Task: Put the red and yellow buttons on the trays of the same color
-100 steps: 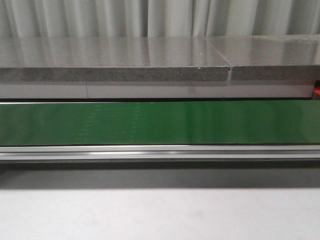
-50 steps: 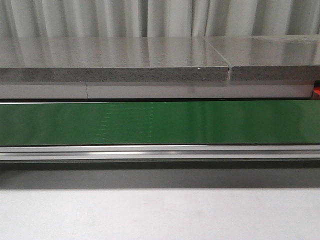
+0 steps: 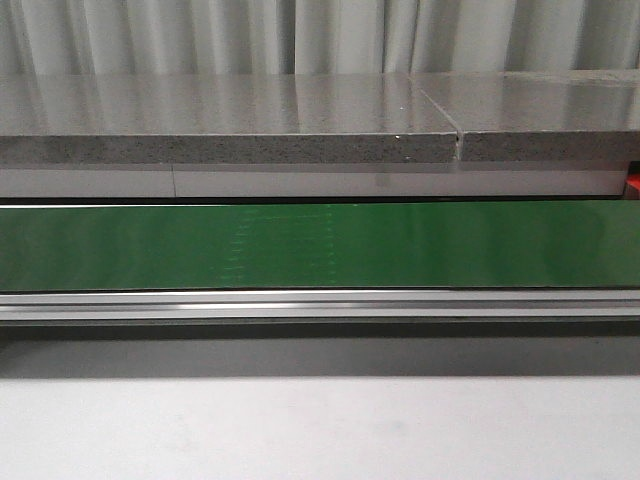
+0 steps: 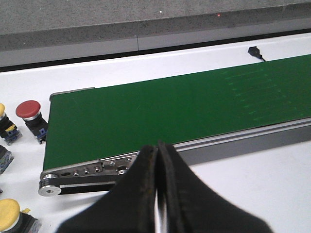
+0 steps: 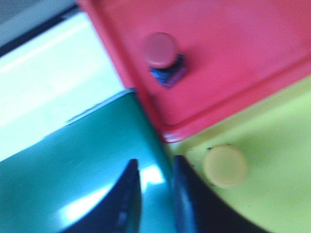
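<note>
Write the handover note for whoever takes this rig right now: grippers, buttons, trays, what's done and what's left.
Left gripper: shut, empty, above the near rail at the end of the green belt.
Right gripper: fingers slightly apart, holding nothing, over the belt's other end beside the trays. That view is blurred.
Done: one red button sits on the red tray; one yellow button sits on the yellow tray.
Left: a second red button and a second yellow button wait on the white table off the belt's end, with more buttons partly cut off at the frame edge. The belt itself carries nothing in view.
</note>
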Controlling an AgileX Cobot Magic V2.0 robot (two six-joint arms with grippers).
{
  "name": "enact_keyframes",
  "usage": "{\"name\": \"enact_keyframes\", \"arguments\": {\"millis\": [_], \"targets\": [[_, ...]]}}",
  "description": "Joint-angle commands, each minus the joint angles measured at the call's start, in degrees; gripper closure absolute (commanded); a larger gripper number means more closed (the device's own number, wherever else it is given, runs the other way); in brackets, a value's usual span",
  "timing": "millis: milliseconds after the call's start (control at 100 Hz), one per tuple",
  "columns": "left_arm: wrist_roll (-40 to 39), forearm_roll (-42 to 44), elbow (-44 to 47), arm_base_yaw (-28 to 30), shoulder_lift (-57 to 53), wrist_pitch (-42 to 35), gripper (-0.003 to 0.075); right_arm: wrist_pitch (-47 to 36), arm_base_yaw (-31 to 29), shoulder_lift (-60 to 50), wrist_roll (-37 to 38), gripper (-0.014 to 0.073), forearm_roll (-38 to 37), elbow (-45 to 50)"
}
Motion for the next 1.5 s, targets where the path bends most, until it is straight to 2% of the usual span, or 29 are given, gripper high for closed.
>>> {"name": "enact_keyframes", "arguments": {"millis": [0,50,360,600,950,1280,1490], "targets": [[0.0,-0.6,-1.4,-0.4,0.5,-4.0,0.0741,-1.0,3.8,-5.4,-0.7,0.061,-2.0,-1.2],[0.0,-0.6,-1.4,-0.4,0.5,-4.0,0.0741,-0.3,6.4,-7.0,-0.7,0.0666,-3.2,-1.2],[0.0,-0.6,-1.4,-0.4,0.5,-4.0,0.0741,1.2,21.8,-15.6,-0.7,0.0661,-8.8,-0.6],[0.0,-0.6,-1.4,-0.4,0.5,-4.0,0.0741,-2.3,30.6,-24.3,-1.3,0.0661,-13.4,8.2],[0.0,-0.6,-1.4,-0.4,0.5,-4.0,0.0741,-3.3,32.3,-42.8,-2.0,0.0661,-13.1,22.8],[0.0,0.1,-1.4,-0.4,2.0,-5.0,0.0741,-1.8,32.3,-56.9,-2.0,0.0661,-12.3,28.7],[-11.2,7.2,-3.0,-0.4,10.1,-5.4,0.0741,-1.7,32.3,-57.2,-2.0,0.0661,-12.2,28.7]]}}
